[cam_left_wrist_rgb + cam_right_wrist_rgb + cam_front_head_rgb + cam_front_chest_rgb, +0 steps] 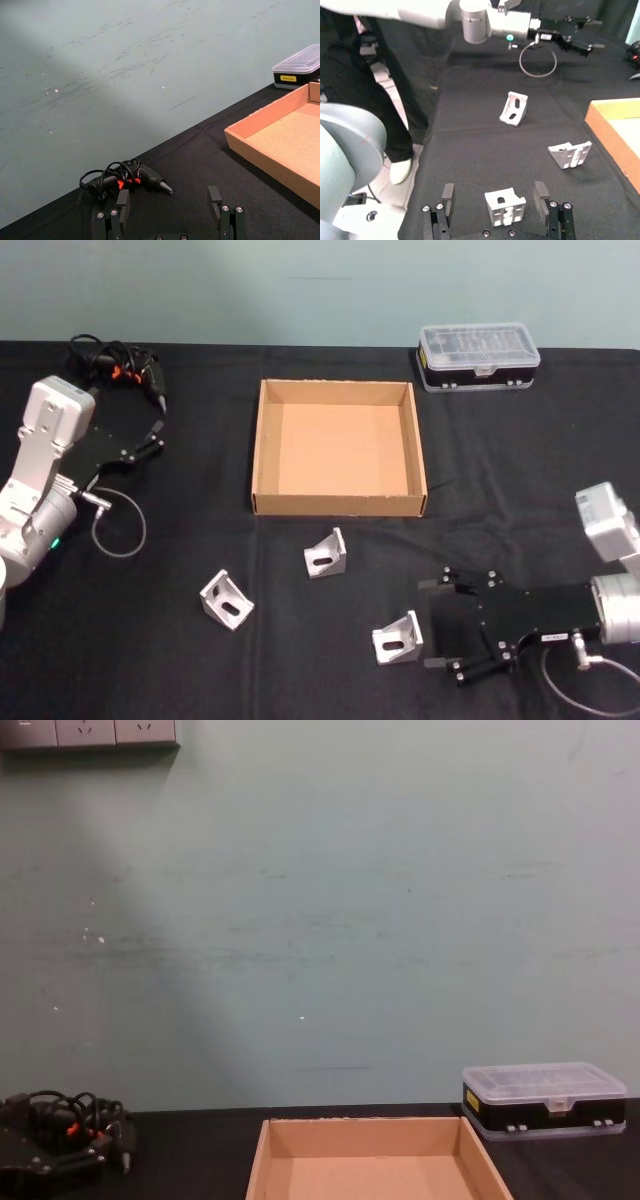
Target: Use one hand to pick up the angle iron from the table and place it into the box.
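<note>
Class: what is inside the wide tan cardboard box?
Only the bare floor of the shallow tan cardboard box shows; nothing lies there. Its near wall may hide a thin floor strip. The open right gripper is just short of a silver angle iron outside it.

The box (338,504) is matt cardboard; the angle irons (397,638) are dull metal.

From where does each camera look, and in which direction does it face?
Head view: high, facing forward and down at table, box, angle irons; left gripper and right gripper show.
Chest view: lower, facing forward across the box and black case to the wall.
Left wrist view: on the left arm, facing past its open fingers toward the box.
Right wrist view: on the right arm, facing past its open fingers, nearest angle iron just ahead of them.
Both head and right wrist views show three angle irons.
</note>
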